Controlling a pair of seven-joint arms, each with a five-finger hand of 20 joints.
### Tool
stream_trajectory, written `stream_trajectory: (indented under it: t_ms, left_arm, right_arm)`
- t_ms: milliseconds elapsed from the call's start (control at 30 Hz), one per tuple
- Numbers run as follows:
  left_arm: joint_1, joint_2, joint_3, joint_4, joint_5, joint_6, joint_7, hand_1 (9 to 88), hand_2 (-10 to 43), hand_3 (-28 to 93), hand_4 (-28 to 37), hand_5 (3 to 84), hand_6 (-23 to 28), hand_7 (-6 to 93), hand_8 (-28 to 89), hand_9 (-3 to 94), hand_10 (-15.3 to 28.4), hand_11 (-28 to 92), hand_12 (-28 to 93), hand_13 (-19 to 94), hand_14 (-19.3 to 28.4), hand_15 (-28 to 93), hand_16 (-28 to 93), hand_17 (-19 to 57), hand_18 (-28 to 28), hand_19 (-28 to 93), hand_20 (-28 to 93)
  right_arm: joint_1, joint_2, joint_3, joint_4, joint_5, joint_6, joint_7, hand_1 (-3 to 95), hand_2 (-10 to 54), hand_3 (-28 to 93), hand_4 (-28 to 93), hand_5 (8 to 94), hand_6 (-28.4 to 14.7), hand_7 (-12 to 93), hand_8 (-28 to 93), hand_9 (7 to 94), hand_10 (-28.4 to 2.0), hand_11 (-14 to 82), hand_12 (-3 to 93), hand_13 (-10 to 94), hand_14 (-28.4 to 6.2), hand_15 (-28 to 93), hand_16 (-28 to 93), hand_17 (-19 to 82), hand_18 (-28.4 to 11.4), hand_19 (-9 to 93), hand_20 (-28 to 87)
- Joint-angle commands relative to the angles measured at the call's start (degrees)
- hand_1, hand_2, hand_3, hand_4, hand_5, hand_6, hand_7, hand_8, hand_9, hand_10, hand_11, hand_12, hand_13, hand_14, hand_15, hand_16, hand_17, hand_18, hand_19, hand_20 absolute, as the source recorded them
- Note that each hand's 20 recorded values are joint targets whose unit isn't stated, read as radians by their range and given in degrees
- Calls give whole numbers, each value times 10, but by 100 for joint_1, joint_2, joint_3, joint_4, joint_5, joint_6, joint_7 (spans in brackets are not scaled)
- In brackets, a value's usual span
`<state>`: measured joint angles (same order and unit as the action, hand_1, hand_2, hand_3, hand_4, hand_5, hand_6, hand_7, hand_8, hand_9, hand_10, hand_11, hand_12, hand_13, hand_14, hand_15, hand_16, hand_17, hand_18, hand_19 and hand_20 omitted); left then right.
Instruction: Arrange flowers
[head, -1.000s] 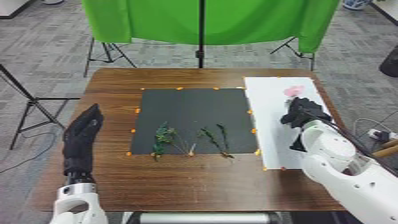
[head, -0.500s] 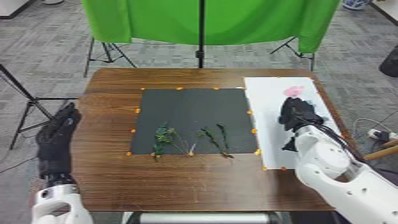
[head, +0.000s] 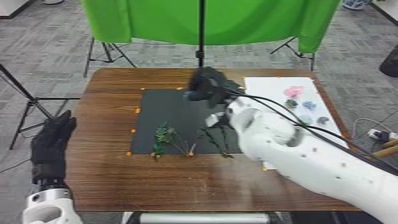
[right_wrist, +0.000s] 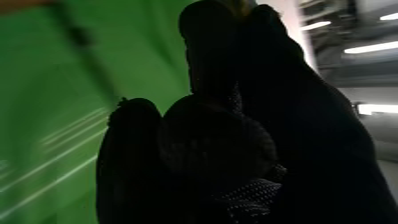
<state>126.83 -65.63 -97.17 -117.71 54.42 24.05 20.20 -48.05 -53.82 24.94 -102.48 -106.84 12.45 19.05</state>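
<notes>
One hand is at work over the table (head: 178, 182): the right hand (head: 211, 89), at the far side of the dark mat (head: 164, 107), towards the table's far edge. Whether it pinches a flower or is empty, I cannot tell. From its position, the step looks like setting a bloom above the stems, or scouting for a place there; if it does carry one, the next move calls for a low, gentle release so that the petals land the right way up.

Nearer the table's near edge, on the mat, lie a leafy sprig (head: 162, 140), some thin stems (head: 185, 145) beside it, and a darker green pair (head: 213, 140) to their right. The right arm (head: 284, 152) reaches across from the near right corner, close over that pair, and could brush it out of line as it lowers.

Along the table's right edge, the white sheet (head: 266, 84) holds a pink flower (head: 293, 91), a dark green one (head: 291, 104), a blue-grey one (head: 309, 105), a pale green one (head: 306, 119) and a grey one (head: 322, 120). These are probably waiting their turn, so the arrangement seems far from done.

By the table's left edge, the left hand (head: 53, 137) has its fingers straight and close together. A green cloth (head: 160, 20) hangs beyond the far edge.
</notes>
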Motion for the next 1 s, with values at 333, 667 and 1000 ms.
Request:
stream_trajectory:
  t_ms: [333, 667, 1000]
  left_arm:
    - [-84, 41, 275, 20, -21, -52, -59, 211, 256, 589, -283, 502, 76, 86, -53, 418, 157, 201, 106, 277, 165, 234, -33, 60, 118, 122, 194]
    - [-135, 2, 327, 33, 27, -150, -74, 203, 234, 605, -283, 492, 74, 76, -44, 412, 160, 186, 107, 270, 167, 230, -46, 56, 117, 123, 186]
    - [-76, -30, 298, 24, 13, -211, -34, 204, 202, 619, -283, 485, 68, 81, -48, 411, 156, 171, 118, 277, 165, 205, -27, 58, 116, 110, 187]
  right_arm:
    - [774, -1926, -1373, 1431, -239, -388, -76, 739, -95, 326, -36, 807, -27, 165, 147, 912, -93, 171, 368, 937, -10, 590, 319, 699, -96, 932, 598]
    - [777, -1999, -1449, 1877, -604, -721, -137, 656, -95, 390, -57, 776, -16, 173, 113, 909, -93, 152, 394, 937, -7, 586, 322, 700, -95, 932, 585]
    - [742, -1967, -1657, 1897, -868, -805, -144, 620, -95, 405, -72, 750, 18, 154, 68, 888, -98, 134, 417, 937, -7, 584, 328, 693, -96, 932, 585]
